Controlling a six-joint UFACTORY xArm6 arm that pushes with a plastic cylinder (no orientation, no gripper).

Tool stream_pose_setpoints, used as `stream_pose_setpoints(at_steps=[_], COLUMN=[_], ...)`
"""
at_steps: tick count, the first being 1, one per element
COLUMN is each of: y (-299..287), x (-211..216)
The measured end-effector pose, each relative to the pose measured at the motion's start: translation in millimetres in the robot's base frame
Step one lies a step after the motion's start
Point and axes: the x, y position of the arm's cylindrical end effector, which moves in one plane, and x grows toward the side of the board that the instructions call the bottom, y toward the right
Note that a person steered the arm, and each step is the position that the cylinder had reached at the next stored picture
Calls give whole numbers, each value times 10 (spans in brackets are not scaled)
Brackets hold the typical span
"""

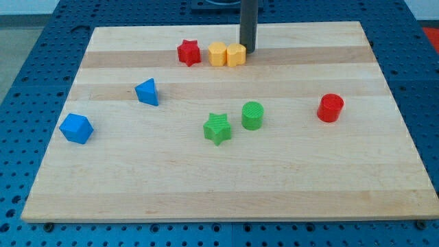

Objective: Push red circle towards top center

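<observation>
The red circle point(330, 108) is a short red cylinder standing at the view's right on the wooden board point(226, 185). My tip point(247, 51) is at the view's top centre, just right of the right one of two yellow blocks point(236, 54), touching or nearly touching it. The tip is far from the red circle, up and to its left.
A second yellow block point(217, 53) and a red star point(188, 52) sit in a row left of the tip. A green cylinder point(252, 115) and a green star point(218, 128) are mid-board. A blue triangle point(147, 92) and a blue block point(75, 128) are at the left.
</observation>
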Motion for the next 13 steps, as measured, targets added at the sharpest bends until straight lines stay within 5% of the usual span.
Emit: stream_pose_setpoints(at_steps=[1,2,4,6,7,9,10,12,13], y=[234,1248,2816,2214,1686,1467,1352,1848,1439], x=[23,200,1229,2083,1994,1043,896,1814,1920])
